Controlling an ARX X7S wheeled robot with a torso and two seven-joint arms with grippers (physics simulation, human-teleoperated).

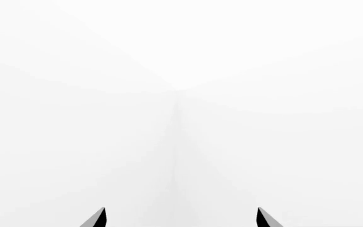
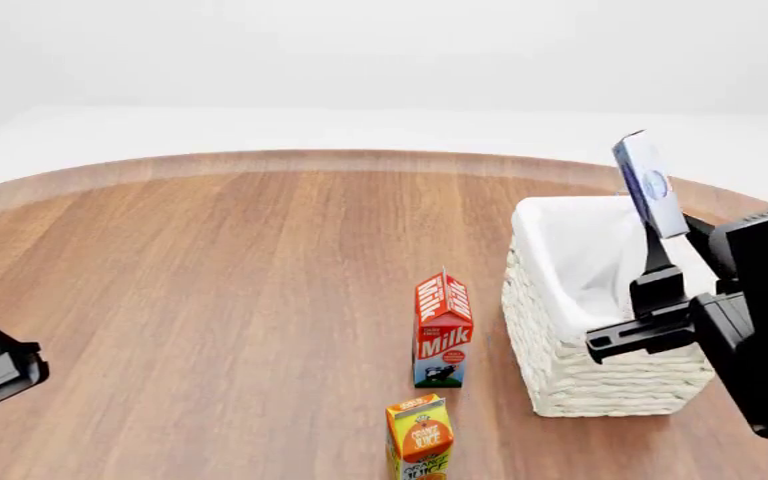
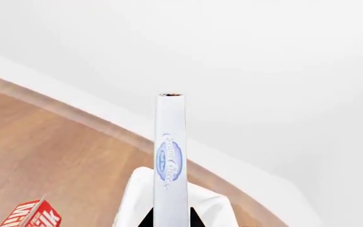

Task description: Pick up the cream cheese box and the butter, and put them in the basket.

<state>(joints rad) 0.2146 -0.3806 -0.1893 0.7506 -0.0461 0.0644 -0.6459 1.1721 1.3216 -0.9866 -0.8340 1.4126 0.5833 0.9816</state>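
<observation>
Overhead, the right end effector [image 2: 654,240] pinches the cream cheese box [image 2: 648,184] above the basket [image 2: 558,340].

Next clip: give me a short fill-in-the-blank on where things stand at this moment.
1. The right tool is shut on the ____, holding it above the basket.
2. The carton standing nearest the basket is labelled ____.
3. The orange juice carton stands ____ to the robot than the milk carton.
4. The left tool has its jaws ____.

Missing words: cream cheese box; Milk; closer; open

The tool [image 3: 170,218] grips the cream cheese box [image 3: 170,156] upright above the basket [image 3: 131,198].
</observation>
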